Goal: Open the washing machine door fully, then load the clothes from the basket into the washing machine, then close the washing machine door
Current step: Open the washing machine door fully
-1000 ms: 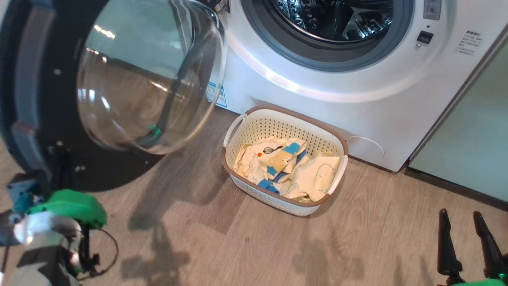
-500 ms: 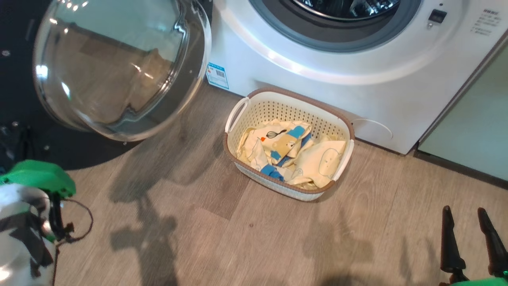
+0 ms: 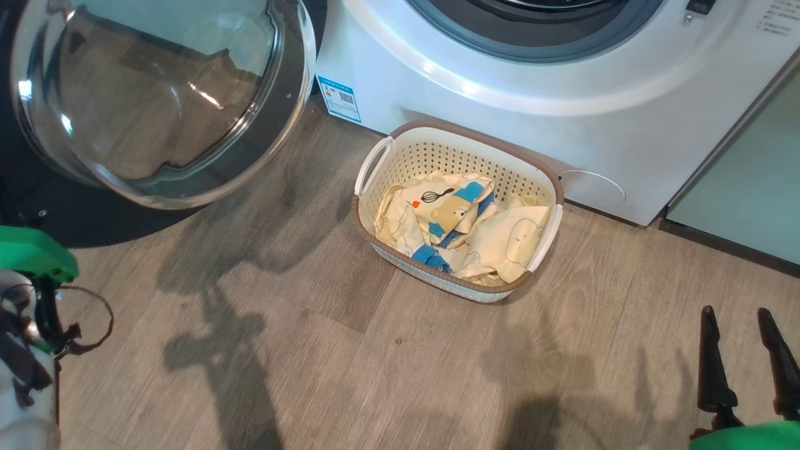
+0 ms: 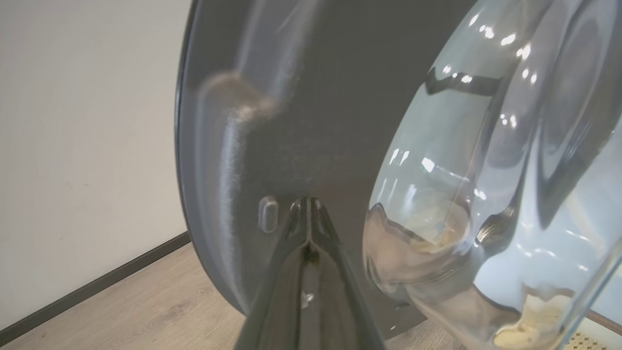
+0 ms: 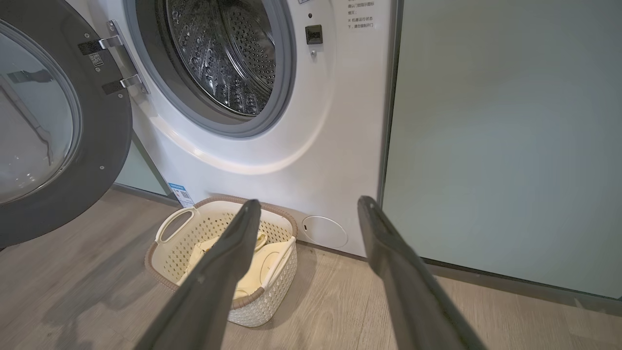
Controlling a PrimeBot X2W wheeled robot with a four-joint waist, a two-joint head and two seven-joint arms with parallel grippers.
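Note:
The washing machine door (image 3: pixel 156 94) stands swung open at the upper left, its clear glass bowl facing me inside a black rim. My left gripper (image 4: pixel 307 201) is shut with nothing between the fingers, its tips at the dark inner face of the door (image 4: pixel 291 97). The white washing machine (image 3: pixel 500 94) has its steel drum (image 5: pixel 223 53) exposed. On the floor against it sits the cream basket (image 3: pixel 462 130), holding the pale yellow clothes (image 3: pixel 462 225). My right gripper (image 3: pixel 735 312) hangs open at the lower right, well clear of the basket (image 5: pixel 194 214).
A pale green cabinet (image 5: pixel 510 146) flanks the machine on the right. Wooden floor (image 3: pixel 344 350) spreads between me and the basket. My left forearm with its green cover (image 3: pixel 31 253) sits at the lower left. A pale wall (image 4: pixel 87 121) lies beyond the door.
The head camera has tipped down, sliding the scene upward. Relative to the basket, the door has swung further left and my left arm has gone left with it. The right gripper stays open.

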